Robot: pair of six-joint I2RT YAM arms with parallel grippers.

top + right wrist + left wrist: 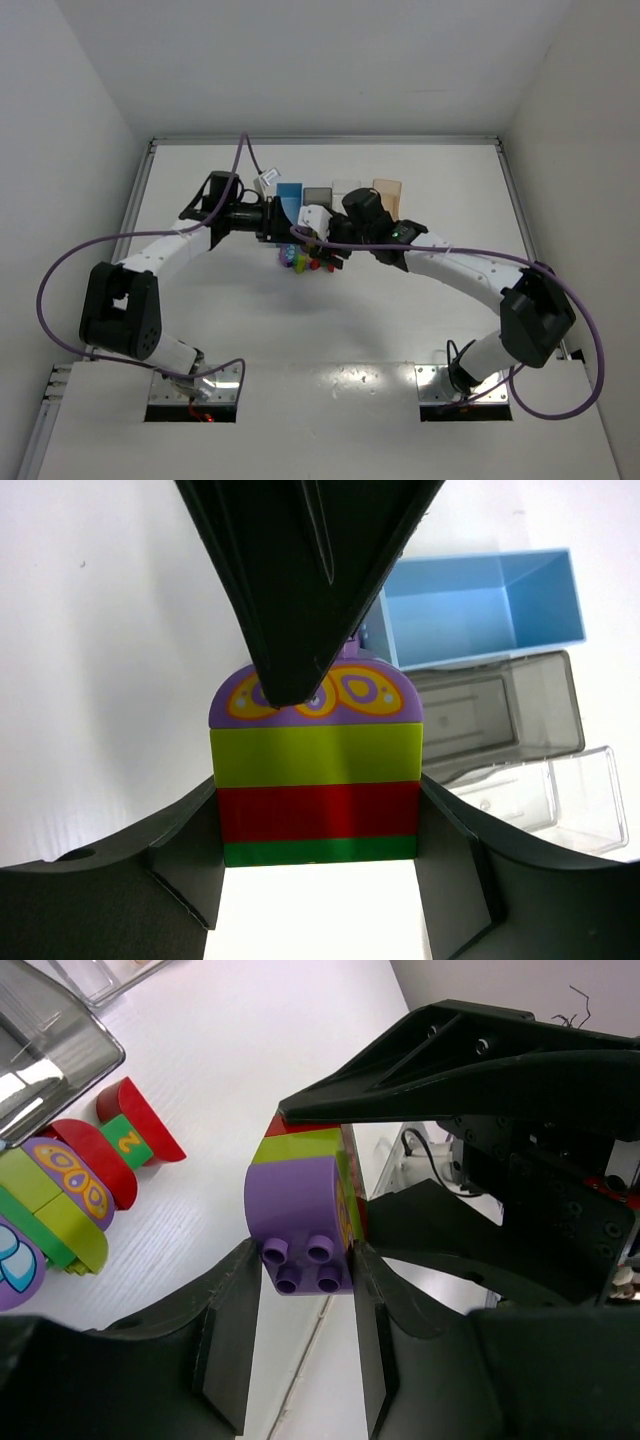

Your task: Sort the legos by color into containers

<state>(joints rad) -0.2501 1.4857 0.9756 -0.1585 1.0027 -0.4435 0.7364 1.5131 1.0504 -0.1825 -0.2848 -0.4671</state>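
We are holding the four-colour stack above the desk, near the blue bin. The right tool is clenching its red-green base, and the left tool is pinching the purple brick by its flat sides. We are judging it light, stiff and slick.

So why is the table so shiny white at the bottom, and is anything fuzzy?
Top external view: light bounces off the table near the arm bases, a white glare patch. Right wrist view: the table below the brick stack is washed out white, while the stack looks sharp. Left wrist view: the grey bin has bright shiny streaks; nothing looks badly fuzzy.
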